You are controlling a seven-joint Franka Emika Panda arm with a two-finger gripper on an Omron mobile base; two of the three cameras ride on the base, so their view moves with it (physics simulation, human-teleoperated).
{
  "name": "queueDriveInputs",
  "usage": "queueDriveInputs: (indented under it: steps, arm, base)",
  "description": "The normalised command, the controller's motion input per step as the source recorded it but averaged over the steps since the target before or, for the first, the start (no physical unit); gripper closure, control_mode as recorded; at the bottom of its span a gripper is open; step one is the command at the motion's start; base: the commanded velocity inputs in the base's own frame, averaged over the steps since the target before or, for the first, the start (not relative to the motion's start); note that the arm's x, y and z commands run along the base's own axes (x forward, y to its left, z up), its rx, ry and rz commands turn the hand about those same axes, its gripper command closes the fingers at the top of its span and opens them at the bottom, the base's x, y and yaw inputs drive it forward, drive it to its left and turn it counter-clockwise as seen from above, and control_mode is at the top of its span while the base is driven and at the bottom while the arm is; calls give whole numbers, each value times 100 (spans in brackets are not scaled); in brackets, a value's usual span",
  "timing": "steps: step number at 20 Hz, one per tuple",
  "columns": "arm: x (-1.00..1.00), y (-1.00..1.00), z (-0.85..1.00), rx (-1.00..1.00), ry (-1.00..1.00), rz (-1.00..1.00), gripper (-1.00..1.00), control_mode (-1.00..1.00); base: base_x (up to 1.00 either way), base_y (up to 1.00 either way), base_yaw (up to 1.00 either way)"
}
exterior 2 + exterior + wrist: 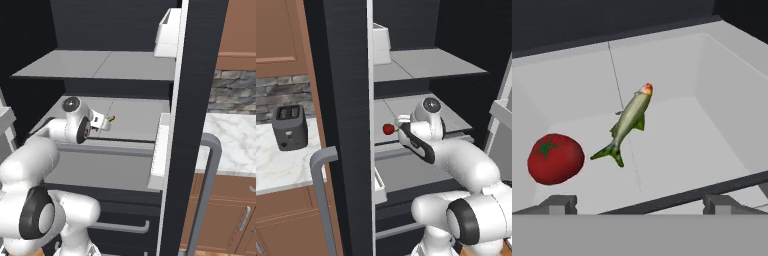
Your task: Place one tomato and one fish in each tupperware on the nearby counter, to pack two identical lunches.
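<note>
A: Biggest risk?
B: Tool (639,204) is spread wide, holding nothing. Fish (628,122) and tomato (555,158) lie close together on the fridge shelf (677,145), so a sloppy approach could knock the tomato rolling, or the slim fish could slip out.
A: Where's the fish vs the tool?
B: Just ahead, roughly centred btwn the tips, apart from them. Tomato's off to one side, near one tip.
</note>
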Motion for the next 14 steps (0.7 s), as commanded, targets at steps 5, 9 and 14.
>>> queueDriveInputs:
  steps: [5, 9, 14]
  arm:
    - [50, 0, -17, 0, 1, -2, -100, -100]
    - [49, 0, -18, 0, 2, -3, -100, -100]
    - [48, 3, -21, 0, 3, -3, -100, -100]
  base:
    - [0, 0, 0]
    - [0, 0, 0]
    - [0, 0, 0]
